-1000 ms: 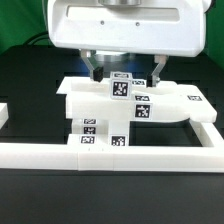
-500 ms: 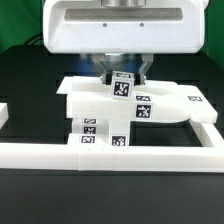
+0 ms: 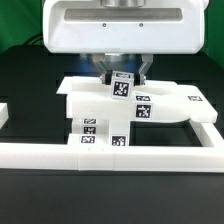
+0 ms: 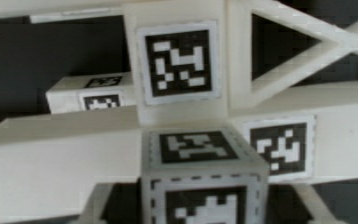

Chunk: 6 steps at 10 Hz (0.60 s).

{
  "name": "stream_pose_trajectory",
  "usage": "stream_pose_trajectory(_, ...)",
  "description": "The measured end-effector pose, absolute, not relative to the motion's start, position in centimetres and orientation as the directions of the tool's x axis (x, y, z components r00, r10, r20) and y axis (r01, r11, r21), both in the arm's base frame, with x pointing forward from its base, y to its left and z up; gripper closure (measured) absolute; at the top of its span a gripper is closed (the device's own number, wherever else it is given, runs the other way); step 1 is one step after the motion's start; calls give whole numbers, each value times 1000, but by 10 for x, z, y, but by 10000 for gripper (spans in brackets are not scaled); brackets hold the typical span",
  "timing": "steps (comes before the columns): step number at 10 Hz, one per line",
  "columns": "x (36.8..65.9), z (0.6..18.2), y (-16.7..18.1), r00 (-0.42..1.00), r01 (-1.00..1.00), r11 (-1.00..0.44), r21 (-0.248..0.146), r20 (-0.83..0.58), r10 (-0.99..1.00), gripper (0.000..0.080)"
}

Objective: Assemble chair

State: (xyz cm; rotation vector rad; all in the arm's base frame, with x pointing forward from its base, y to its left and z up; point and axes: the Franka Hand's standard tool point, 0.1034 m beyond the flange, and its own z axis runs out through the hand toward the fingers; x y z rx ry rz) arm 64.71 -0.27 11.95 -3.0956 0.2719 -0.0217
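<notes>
The end effector (image 3: pixel 123 72), spread wide a second ago, now pinches the small white tagged plastic block (image 3: pixel 122 86) standing on the flat white plastic chair panel (image 3: pixel 170 108), behind the long white border rail (image 3: pixel 110 155), so the grasp looks made and a turn in place seems due.

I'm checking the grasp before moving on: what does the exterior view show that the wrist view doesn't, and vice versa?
Exterior only: the gripper's white body, the chair's flat panel and the white border rail. Wrist only: a crossed brace beside an upright tagged panel. Both: the tagged block and neighbouring tags; the wrist view shows the fingers at its bottom edge.
</notes>
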Motion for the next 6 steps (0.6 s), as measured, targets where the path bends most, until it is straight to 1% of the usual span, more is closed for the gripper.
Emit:
stream_pose_trajectory(3,649,119,-1,915,-403,-914,-42,15,-404,515)
stream_pose_trajectory(4,650,119,-6,883,-467,-882,-60,22,-469,515)
stream_pose_trajectory(5,650,119,-8,844,-535,-843,-63,16,-537,515)
stream_pose_trajectory(6,651,119,-8,794,-605,-792,-80,13,-608,515)
